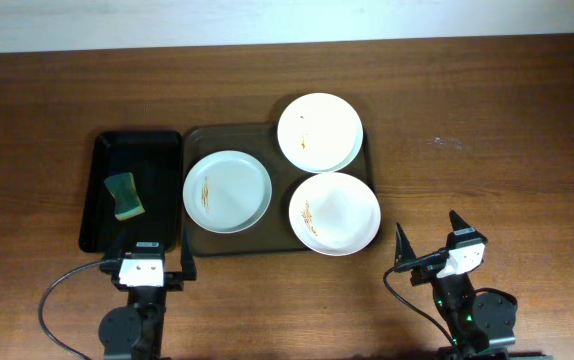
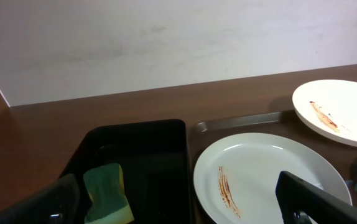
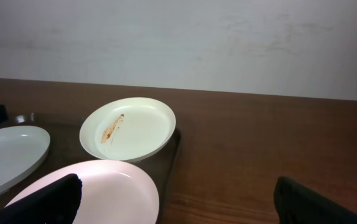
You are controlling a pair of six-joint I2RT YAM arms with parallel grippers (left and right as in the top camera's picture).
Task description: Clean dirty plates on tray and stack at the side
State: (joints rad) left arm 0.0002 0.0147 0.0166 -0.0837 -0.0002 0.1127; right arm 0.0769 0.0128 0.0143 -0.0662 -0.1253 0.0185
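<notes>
- From above: a brown wooden table runs back to a white wall.
- The tray sits in the middle, with the left plate, far plate and near plate on it (each has small orange smears).
- A black bin just left of the tray holds a green and yellow sponge.
- The left gripper and right gripper are at the near edge, fingers spread wide, holding nothing.
- Left wrist: bin, sponge and a smeared plate are close, with the plain wall behind.
- Right wrist: plates on the left, bare wood on the right.
</notes>
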